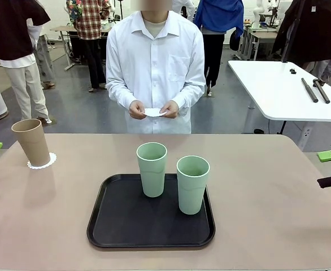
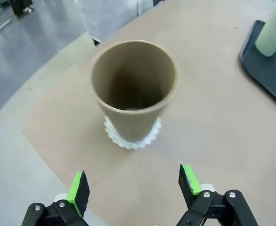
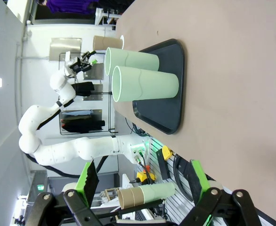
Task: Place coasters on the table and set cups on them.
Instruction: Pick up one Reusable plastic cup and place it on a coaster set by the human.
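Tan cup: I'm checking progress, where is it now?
In the front view the tan cup stands on a coaster near the table's left edge, left of the black tray.

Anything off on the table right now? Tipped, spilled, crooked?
Nothing stands out. The tan cup stands upright on its coaster, whose lacy edge shows a little more on one side. The left mint cup and right mint cup stand upright on the black tray. No spill shows.
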`<action>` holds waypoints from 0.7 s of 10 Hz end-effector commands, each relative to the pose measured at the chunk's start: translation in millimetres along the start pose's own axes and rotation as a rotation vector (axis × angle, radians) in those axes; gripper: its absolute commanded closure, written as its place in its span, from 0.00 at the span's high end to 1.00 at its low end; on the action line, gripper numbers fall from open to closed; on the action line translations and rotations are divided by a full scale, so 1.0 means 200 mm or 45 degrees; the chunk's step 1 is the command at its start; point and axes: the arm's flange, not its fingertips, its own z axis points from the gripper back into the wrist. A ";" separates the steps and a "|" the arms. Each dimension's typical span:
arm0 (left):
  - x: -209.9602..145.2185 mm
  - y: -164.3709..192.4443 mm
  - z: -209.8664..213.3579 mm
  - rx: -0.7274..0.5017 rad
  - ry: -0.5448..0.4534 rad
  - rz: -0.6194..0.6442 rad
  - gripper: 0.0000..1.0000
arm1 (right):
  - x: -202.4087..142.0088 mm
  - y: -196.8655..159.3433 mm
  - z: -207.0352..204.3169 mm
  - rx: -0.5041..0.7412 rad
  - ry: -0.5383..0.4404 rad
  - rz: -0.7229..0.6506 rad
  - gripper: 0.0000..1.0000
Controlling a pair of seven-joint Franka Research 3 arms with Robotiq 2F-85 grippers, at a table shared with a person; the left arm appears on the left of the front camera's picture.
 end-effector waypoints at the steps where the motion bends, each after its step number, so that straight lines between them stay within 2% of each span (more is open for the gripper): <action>1: 0.09 -0.18 0.16 -0.012 0.157 0.017 1.00 | 0.00 0.00 0.00 0.020 -0.006 0.004 1.00; 4: 0.23 -0.44 0.27 0.000 0.366 -0.047 1.00 | 0.00 0.00 0.00 0.020 -0.006 0.004 1.00; 7: 0.38 -0.68 0.18 0.156 0.507 -0.127 1.00 | 0.00 0.00 0.00 0.020 -0.006 0.004 1.00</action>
